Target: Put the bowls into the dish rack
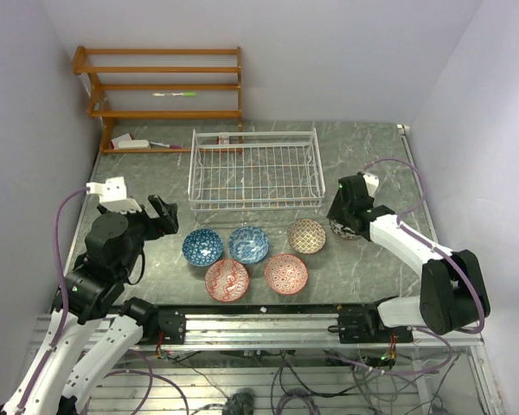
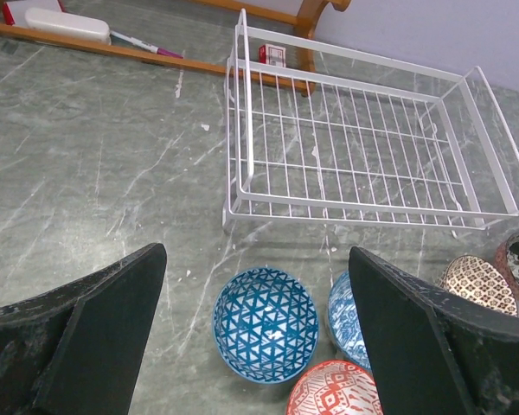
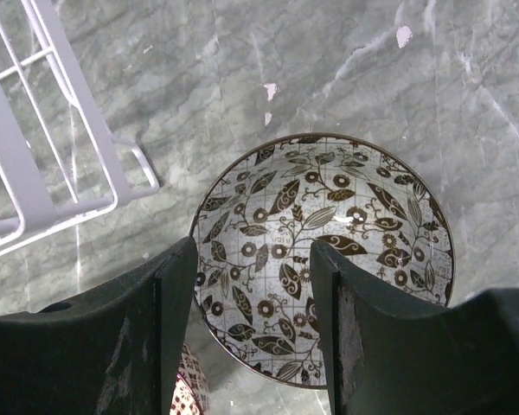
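Note:
The white wire dish rack (image 1: 255, 169) stands empty at the back middle of the table; it also shows in the left wrist view (image 2: 372, 147). In front of it lie two blue bowls (image 1: 202, 246) (image 1: 248, 244), a tan bowl (image 1: 306, 235) and two red bowls (image 1: 227, 280) (image 1: 285, 273). My left gripper (image 1: 160, 216) is open and empty, held above and left of the triangle-patterned blue bowl (image 2: 265, 322). My right gripper (image 3: 253, 259) is open over the black-and-white bowl (image 3: 329, 225), one finger outside its left rim and one inside, not closed on it.
An orange-brown wooden shelf (image 1: 160, 86) stands against the back left wall, holding a pen and a white object (image 2: 67, 24). A small red-and-white box (image 2: 272, 54) sits behind the rack. The rack's corner (image 3: 35, 173) is left of the right gripper. Walls close both sides.

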Available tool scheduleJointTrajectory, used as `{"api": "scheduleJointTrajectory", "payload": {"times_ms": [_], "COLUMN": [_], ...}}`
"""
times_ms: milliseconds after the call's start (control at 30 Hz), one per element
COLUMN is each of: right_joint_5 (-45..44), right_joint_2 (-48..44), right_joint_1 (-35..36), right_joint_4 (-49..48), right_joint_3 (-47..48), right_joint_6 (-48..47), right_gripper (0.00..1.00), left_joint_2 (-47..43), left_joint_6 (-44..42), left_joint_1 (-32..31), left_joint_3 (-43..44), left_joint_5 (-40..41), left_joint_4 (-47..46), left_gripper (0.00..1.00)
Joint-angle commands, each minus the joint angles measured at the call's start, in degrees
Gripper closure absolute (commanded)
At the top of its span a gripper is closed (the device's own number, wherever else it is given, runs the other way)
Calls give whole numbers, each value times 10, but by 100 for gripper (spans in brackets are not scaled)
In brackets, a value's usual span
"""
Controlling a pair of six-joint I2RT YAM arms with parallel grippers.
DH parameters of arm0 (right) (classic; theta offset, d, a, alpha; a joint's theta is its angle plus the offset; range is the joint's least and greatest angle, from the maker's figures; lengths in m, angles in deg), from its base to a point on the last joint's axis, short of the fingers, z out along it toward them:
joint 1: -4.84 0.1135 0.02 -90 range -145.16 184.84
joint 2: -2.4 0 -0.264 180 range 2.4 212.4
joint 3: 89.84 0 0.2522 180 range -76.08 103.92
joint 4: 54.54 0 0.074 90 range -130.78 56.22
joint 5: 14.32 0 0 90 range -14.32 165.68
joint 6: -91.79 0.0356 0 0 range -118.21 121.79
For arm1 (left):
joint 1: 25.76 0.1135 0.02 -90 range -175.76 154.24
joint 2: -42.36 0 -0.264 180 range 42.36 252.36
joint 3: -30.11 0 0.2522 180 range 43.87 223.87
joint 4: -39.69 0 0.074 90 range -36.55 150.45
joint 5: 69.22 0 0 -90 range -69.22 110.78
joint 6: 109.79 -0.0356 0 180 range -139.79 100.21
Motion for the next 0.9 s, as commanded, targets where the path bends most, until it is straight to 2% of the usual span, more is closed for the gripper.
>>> {"api": "scheduleJointTrajectory", "payload": {"times_ms": [0, 533, 567, 600, 667, 700, 867], "right_joint_5": [-6, -5, -7, -10, -21, -26, -38], "right_joint_2": [-8, 84, 85, 84, 80, 78, 69], "right_joint_1": [-5, -22, -22, -22, -23, -23, -24], "right_joint_4": [-46, -73, -70, -67, -59, -55, -42], "right_joint_3": [-9, 11, 12, 12, 13, 13, 8], "right_joint_6": [11, 46, 47, 48, 50, 50, 50], "right_gripper": [45, 46, 49, 58, 85, 89, 96], "left_joint_2": [6, 25, 25, 27, 27, 27, 25], "left_joint_6": [-9, -17, -18, -18, -19, -19, -19], "left_joint_1": [7, 11, 12, 13, 15, 17, 23], "left_joint_3": [-6, -5, -5, -5, -5, -6, -6], "left_joint_5": [-15, -28, -29, -31, -36, -37, -44], "left_joint_4": [-9, -16, -16, -17, -18, -19, -20], "left_gripper": [2, 2, 3, 2, 3, 2, 2]}}
